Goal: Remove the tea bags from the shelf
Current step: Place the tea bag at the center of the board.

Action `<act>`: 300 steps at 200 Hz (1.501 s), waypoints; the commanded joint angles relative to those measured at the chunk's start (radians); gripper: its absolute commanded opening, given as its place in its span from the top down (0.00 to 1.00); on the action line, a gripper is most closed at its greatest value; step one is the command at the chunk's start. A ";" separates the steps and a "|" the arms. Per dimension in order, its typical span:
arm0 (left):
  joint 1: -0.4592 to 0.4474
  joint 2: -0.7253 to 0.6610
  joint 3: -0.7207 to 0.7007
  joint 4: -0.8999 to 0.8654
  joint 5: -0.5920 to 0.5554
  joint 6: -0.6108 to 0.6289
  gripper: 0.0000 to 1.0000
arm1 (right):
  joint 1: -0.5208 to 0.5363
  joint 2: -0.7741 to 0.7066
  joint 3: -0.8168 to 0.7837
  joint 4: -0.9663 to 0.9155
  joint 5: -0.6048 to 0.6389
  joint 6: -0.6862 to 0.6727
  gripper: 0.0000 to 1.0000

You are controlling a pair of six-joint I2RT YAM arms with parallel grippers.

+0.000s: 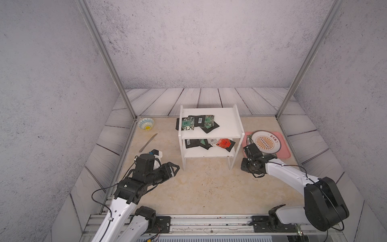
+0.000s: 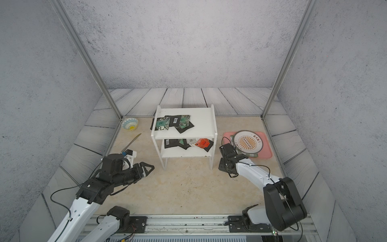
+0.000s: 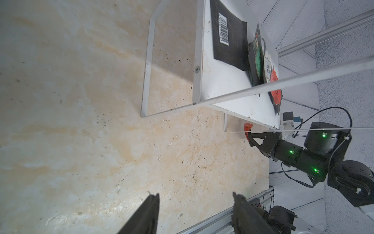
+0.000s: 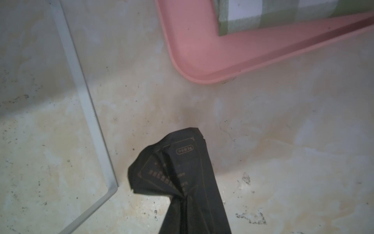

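Right gripper (image 3: 251, 139) is clamped tight on a crumpled black tea bag (image 4: 182, 168), which hangs just above the tabletop (image 1: 199, 188) between the shelf's front leg and the corner of the pink tray (image 4: 202, 60). Left gripper (image 3: 194, 195) has its fingers (image 3: 151, 204) spread moderately wide with nothing between them and nothing touched, hovering well above the table near the front left of the shelf (image 1: 226, 121). On the rack, a cluster of tea bags (image 1: 199, 122) lies on the left half of the upper board, and another row (image 1: 201, 143) sits on the lower board, the red-orange one (image 1: 224, 143) toward its right end. The surface is beige, marbled and speckled. A plate (image 1: 266, 142) rests on the tray over a green checked cloth (image 4: 242, 20), and a patterned bowl (image 1: 146, 123) and a knife (image 1: 148, 143) lie far left. Grey textured walls and aluminium posts enclose it all.
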 commanded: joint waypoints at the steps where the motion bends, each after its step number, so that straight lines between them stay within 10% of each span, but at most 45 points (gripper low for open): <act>1: -0.008 0.000 -0.014 0.016 0.000 -0.008 0.38 | -0.004 0.034 0.003 0.039 -0.028 0.023 0.86; 197: -0.037 0.006 0.004 0.020 -0.019 -0.028 0.38 | -0.053 -0.225 -0.005 -0.127 0.000 -0.049 0.51; 300: -0.059 0.041 0.006 0.045 -0.035 -0.028 0.38 | -0.199 0.114 0.110 -0.014 -0.205 -0.090 0.51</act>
